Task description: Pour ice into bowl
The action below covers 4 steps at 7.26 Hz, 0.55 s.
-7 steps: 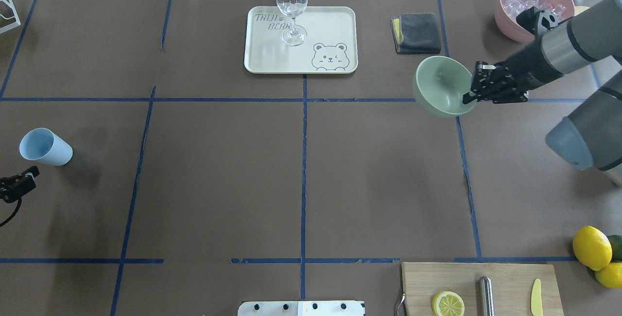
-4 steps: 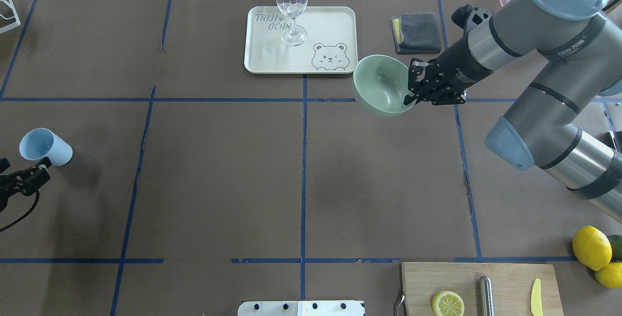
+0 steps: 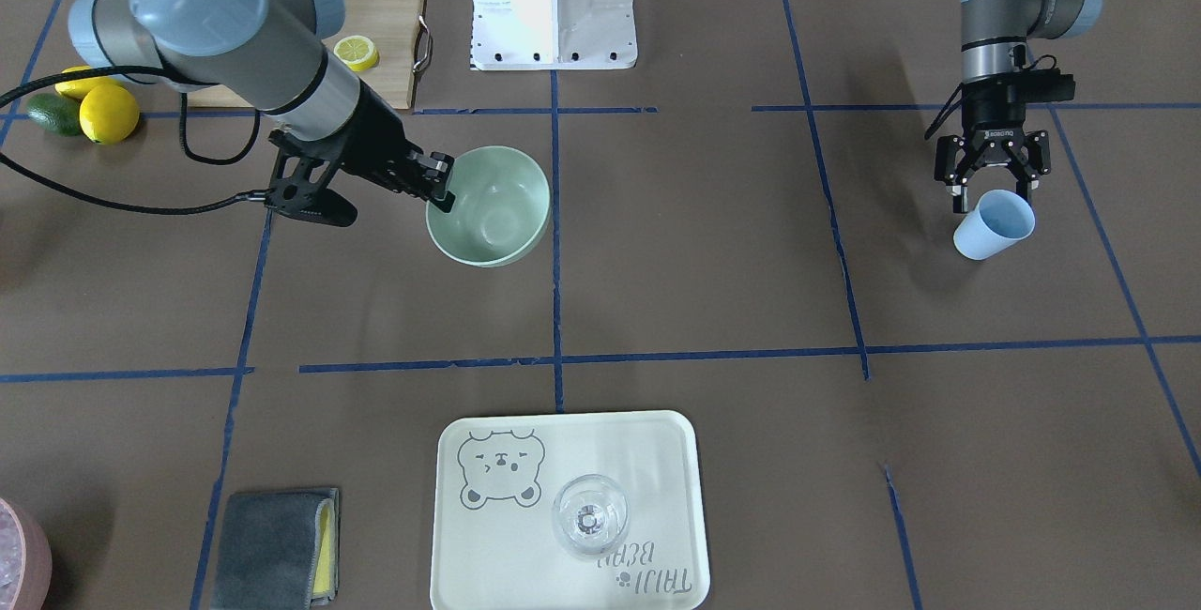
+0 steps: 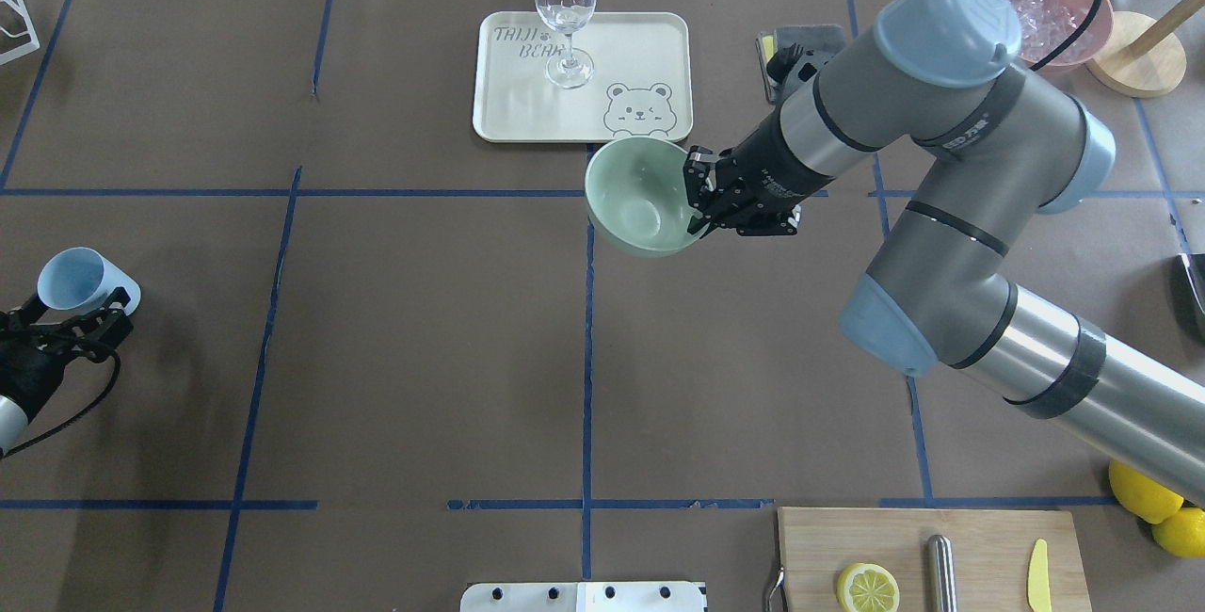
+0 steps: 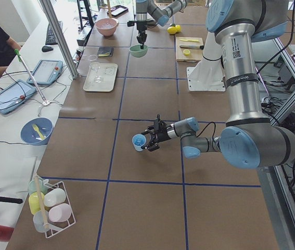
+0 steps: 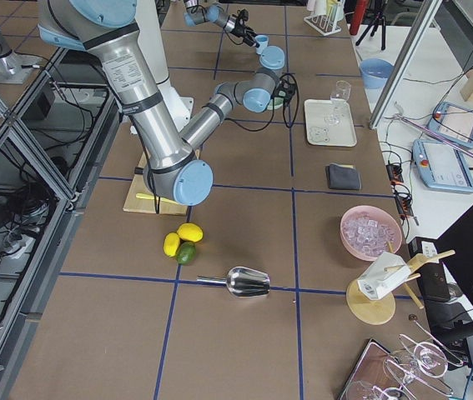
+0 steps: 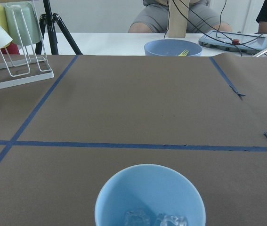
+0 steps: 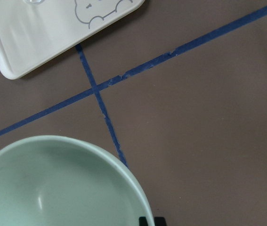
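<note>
A cream tray with a bear drawing lies on the brown table, and an upright wine glass stands on it near the lettered corner. A folded grey cloth with a yellow edge lies near the tray. A wooden cutting board carries a half lemon, a metal handle and a yellow knife, with two lemons and a dark green fruit close by.

Mint bowl, blue cup, seemingly clear ice
</note>
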Each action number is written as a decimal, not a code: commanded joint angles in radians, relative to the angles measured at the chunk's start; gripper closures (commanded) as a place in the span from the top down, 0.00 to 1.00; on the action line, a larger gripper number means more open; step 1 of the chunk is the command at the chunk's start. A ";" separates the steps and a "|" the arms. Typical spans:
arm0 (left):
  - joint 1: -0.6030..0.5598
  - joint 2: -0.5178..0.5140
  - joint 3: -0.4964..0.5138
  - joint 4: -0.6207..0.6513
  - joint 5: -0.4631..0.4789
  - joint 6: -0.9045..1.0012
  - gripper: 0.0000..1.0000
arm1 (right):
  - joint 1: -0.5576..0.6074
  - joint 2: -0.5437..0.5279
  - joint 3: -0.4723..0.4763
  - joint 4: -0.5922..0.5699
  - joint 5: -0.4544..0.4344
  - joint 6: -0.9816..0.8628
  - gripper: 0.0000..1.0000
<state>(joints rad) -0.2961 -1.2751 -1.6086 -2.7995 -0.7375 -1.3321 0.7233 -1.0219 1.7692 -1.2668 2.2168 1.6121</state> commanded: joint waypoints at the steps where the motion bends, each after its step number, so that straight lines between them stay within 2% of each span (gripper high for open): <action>1: 0.000 -0.047 0.071 -0.002 0.045 0.001 1.00 | -0.073 0.049 -0.011 -0.016 -0.080 0.038 0.00; 2: 0.000 -0.047 0.078 -0.003 0.053 0.004 1.00 | -0.105 0.069 -0.019 -0.017 -0.124 0.046 0.00; 4: 0.000 -0.050 0.079 -0.005 0.053 0.005 1.00 | -0.133 0.121 -0.083 -0.016 -0.157 0.063 0.00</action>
<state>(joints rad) -0.2961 -1.3227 -1.5325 -2.8027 -0.6864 -1.3278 0.6103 -0.9330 1.7246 -1.2825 2.0830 1.6670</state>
